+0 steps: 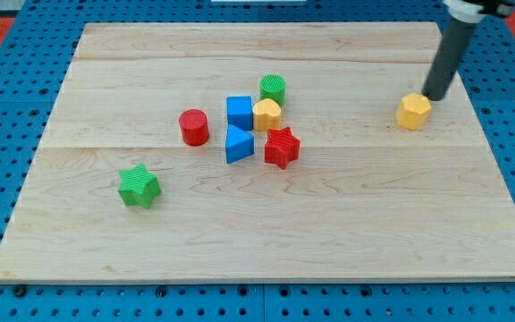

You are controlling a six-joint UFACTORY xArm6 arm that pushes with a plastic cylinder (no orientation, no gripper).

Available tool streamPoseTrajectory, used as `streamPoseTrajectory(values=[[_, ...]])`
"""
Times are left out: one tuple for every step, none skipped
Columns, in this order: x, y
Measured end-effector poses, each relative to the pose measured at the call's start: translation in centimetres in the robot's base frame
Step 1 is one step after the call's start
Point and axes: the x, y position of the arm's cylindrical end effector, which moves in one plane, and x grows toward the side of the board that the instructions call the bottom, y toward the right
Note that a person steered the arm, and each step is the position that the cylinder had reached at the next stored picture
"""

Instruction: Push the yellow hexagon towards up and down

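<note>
The yellow hexagon point(413, 111) lies on the wooden board point(266, 233) at the view's right, apart from the other blocks. My tip point(435, 96) is just above and to the right of the hexagon, close to or touching its upper right edge. The dark rod rises from there to the view's top right corner.
A cluster sits at the board's middle: green cylinder point(273, 88), blue cube point(239, 111), yellow rounded block point(266, 114), blue triangle point(238, 144), red star point(282, 148). A red cylinder point(194, 127) stands left of it. A green star point(139, 186) lies at lower left.
</note>
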Motion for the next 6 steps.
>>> streamPoseTrajectory(values=[[4.3, -0.4], [3.8, -9.0], [2.5, -9.3], [-4.1, -4.5], [-4.8, -4.8], [-6.6, 0.6]])
